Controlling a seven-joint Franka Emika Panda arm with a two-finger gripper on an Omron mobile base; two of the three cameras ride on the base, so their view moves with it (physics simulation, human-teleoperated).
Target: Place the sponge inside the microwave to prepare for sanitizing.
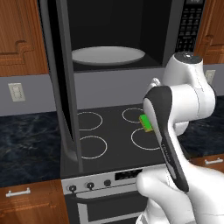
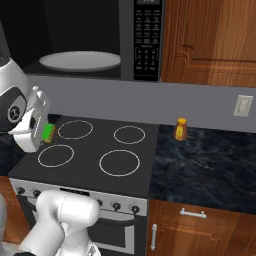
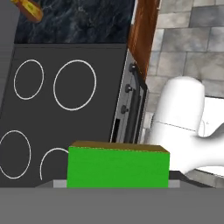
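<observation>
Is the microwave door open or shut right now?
Open. The microwave door is swung out to the left, and its white plate inside shows directly, not through glass.

Microwave [image 1: 118, 33] cavity's open ahead of you; door [image 1: 65, 87] hangs out on left, plate [image 1: 108, 55] covers floor, stovetop [image 2: 100, 150] below bare.

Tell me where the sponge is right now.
The sponge is held in the claw above the stove, over its left burners, below the open microwave.
</observation>
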